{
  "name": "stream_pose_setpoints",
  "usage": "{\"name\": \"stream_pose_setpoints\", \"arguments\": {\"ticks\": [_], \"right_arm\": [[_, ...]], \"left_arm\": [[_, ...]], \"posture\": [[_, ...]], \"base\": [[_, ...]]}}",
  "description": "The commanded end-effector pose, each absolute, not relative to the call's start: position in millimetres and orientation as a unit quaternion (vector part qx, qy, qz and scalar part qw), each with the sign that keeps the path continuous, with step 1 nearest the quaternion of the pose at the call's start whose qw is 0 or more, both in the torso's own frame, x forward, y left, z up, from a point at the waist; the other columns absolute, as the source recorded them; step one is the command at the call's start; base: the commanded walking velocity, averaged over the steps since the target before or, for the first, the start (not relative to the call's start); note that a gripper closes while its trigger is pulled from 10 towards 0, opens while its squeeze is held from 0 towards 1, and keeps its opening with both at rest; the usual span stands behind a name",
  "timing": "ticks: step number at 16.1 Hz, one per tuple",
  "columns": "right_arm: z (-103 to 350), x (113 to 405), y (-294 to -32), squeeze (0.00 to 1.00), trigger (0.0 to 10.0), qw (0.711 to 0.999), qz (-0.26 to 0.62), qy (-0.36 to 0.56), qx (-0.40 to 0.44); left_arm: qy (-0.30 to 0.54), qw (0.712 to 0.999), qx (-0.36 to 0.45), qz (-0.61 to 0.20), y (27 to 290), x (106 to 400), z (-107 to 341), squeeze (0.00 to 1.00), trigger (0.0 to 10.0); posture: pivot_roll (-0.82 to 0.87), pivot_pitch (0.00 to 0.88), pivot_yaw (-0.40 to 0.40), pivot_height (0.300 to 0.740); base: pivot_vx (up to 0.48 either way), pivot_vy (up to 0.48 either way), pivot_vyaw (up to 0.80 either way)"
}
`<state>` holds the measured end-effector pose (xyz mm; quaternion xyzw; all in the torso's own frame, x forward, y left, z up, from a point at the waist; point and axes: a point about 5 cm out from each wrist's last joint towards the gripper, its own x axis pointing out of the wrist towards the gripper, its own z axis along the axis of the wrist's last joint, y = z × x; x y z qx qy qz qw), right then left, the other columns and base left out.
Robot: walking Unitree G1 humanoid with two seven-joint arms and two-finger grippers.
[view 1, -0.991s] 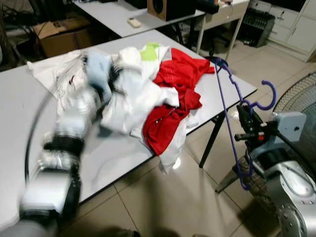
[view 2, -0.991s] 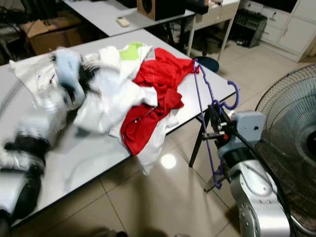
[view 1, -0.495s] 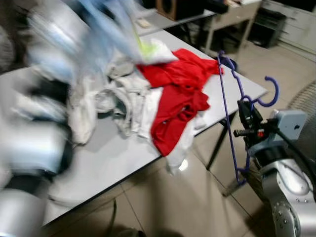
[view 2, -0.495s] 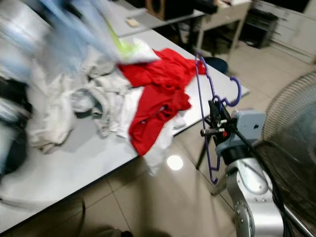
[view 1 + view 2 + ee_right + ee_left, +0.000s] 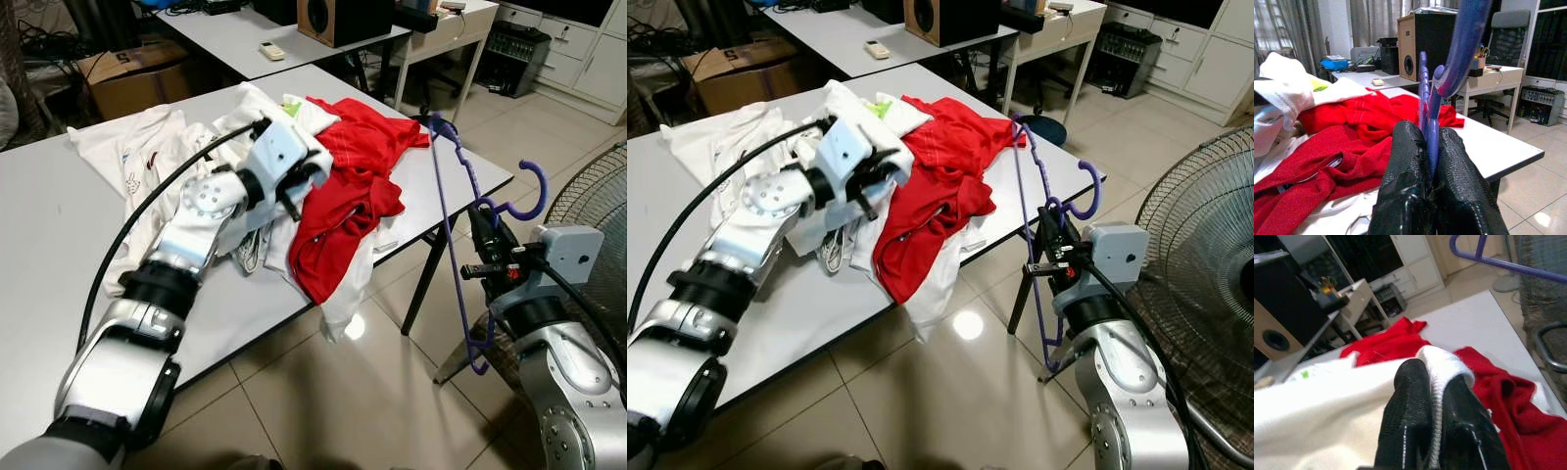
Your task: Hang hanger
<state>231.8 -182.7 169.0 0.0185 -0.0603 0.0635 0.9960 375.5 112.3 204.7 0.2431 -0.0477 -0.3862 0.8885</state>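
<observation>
A purple hanger is gripped by the right gripper, whose two black fingers are pressed together on the hanger's thin frame just below its hook. The hanger is held upright in the air beside the near corner of the grey table, off the table's edge and above the tiled floor, with its hook curling toward a standing fan at the robot's right. The top of the hanger reaches up beside a red shirt.

The left gripper is stretched out over the table and is clamped on a fold of a white shirt, with the cloth pinched between its two black fingers, as is seen in the left wrist view. The white shirt is part of a heap of clothes spread across the table, and the red shirt lies just beside it, reaching to the table's edge.

Behind the table a second table is seen, with a remote control and a wooden speaker on it. A cardboard box stands on the floor between the two tables.
</observation>
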Motion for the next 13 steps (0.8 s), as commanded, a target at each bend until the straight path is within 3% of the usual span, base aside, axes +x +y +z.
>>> {"name": "stream_pose_setpoints", "arguments": {"ticks": [1,5,7,8,9,11,13], "right_arm": [[171.9,232.3,-183.0,0.00,10.0,0.995,0.067,-0.068,0.016],[168.3,231.4,-187.1,0.00,10.0,0.996,0.066,-0.060,0.015],[166.6,231.8,-190.0,0.00,10.0,0.997,0.060,-0.054,0.013],[164.8,231.3,-191.2,0.00,10.0,0.997,0.051,-0.048,0.014],[163.6,230.7,-191.8,0.00,10.0,0.998,0.048,-0.046,0.015],[161.3,229.3,-193.7,0.00,10.0,0.998,0.040,-0.041,0.019],[160.5,229.4,-202.0,0.00,10.0,0.998,0.022,-0.040,0.033]], "left_arm": [[-0.054,0.886,0.240,-0.393,117.6,372.6,212.6,1.00,10.0],[-0.040,0.850,0.235,-0.470,115.9,346.5,204.3,1.00,10.0],[-0.024,0.869,0.226,-0.439,102.0,345.3,193.9,1.00,10.0],[-0.023,0.884,0.183,-0.430,90.0,344.5,194.3,1.00,10.0],[-0.018,0.881,0.166,-0.443,85.4,341.2,193.4,1.00,10.0],[0.014,0.847,0.197,-0.493,84.6,328.7,180.1,1.00,10.0],[0.032,0.842,0.224,-0.491,97.7,324.9,172.7,1.00,10.0]], "posture": [[-0.20,0.000,0.036,0.740],[-0.20,0.000,0.026,0.740],[-0.20,0.000,0.029,0.740],[-0.20,0.001,0.032,0.740],[-0.20,0.000,0.032,0.740],[-0.21,0.000,0.035,0.740],[-0.21,0.014,0.043,0.740]], "base": [[0.000,0.000,0.00],[0.000,0.000,0.00],[0.000,0.000,0.00],[0.000,0.000,0.00],[0.000,0.000,0.00],[0.000,0.000,0.00],[0.000,0.000,0.00]]}}
